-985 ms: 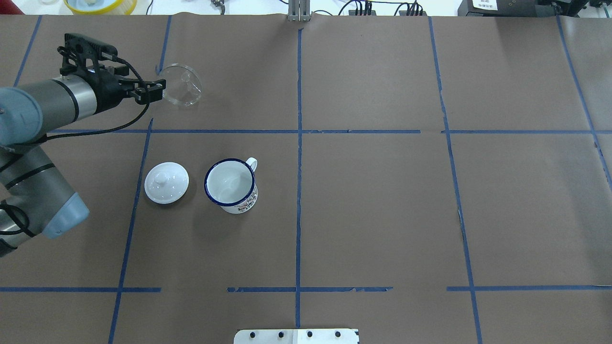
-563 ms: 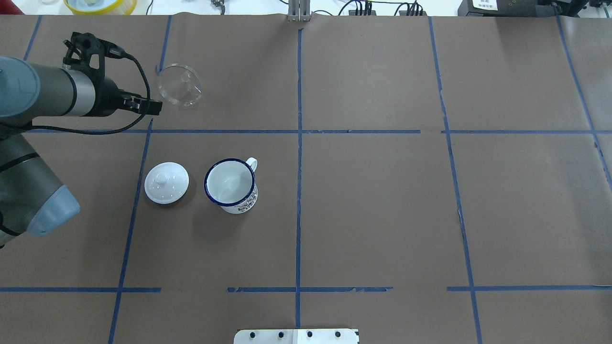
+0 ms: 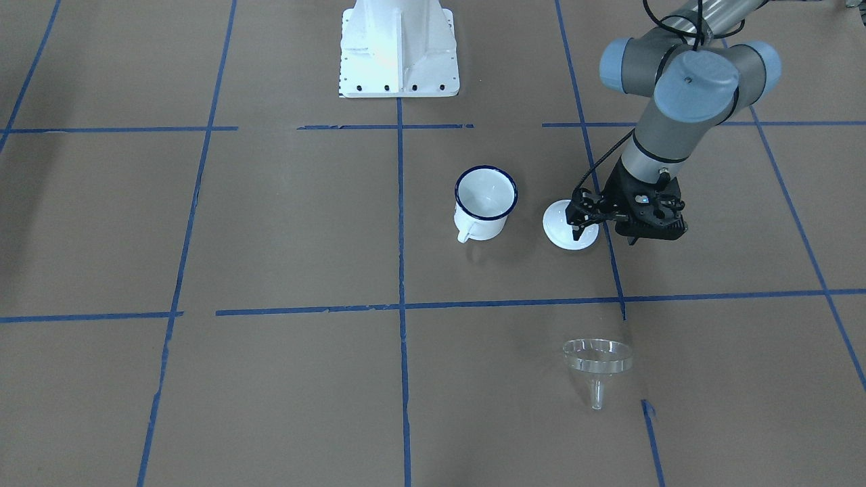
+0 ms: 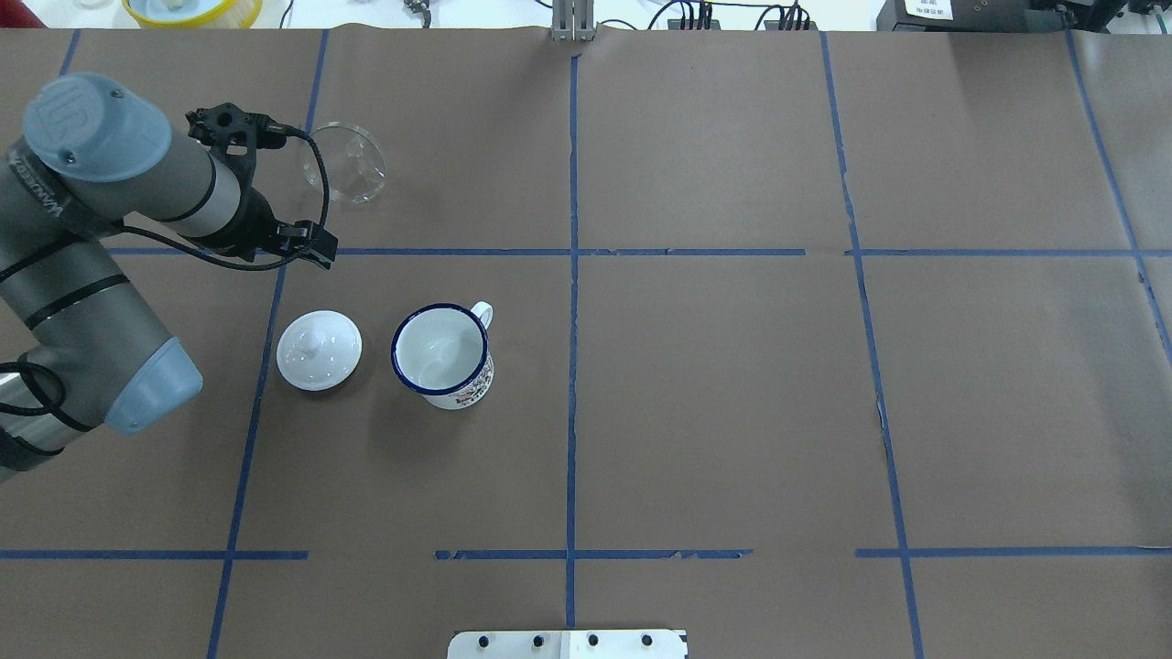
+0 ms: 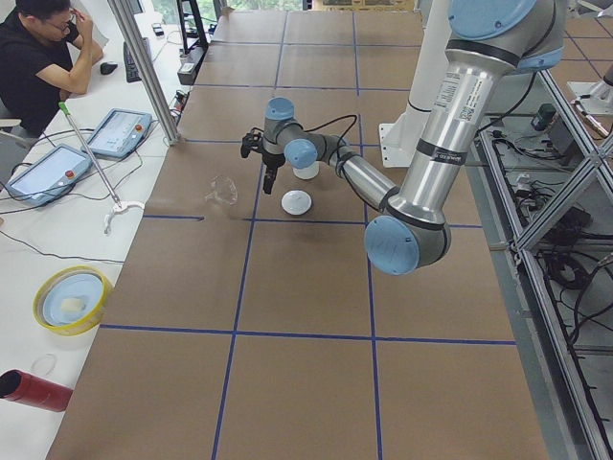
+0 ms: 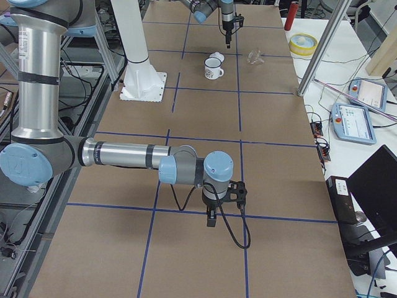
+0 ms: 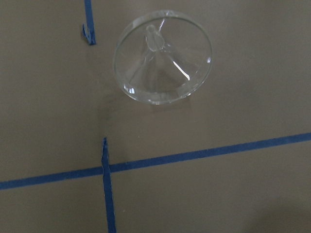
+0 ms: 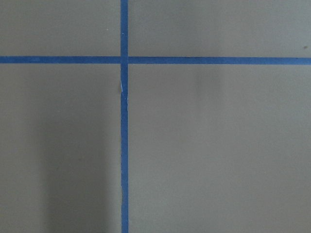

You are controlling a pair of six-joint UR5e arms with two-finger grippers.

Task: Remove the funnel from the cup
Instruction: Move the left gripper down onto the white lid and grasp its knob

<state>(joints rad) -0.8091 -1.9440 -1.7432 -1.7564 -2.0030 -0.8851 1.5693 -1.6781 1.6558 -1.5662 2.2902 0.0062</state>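
Note:
The clear funnel (image 4: 343, 163) lies tilted on the brown table at the far left, outside the cup, and fills the top of the left wrist view (image 7: 163, 56). The cup (image 4: 439, 352), a white mug with a dark blue rim, stands upright and empty nearer the robot (image 3: 484, 203). My left gripper (image 4: 320, 252) hovers between funnel and cup, apart from both, open and empty; in the front-facing view (image 3: 578, 226) it is over the white lid. My right gripper (image 6: 211, 220) hangs over bare table far from them; I cannot tell if it is open or shut.
A round white domed lid with a knob (image 4: 319, 350) lies just left of the cup. Blue tape lines cross the brown paper. The robot base plate (image 3: 399, 47) sits at the near edge. A yellow bowl (image 4: 192, 9) is beyond the far edge.
My left gripper has moved away from the funnel's rim and drawn back toward the robot, turning downward. The funnel stays lying where it was. Cup and lid have not moved.

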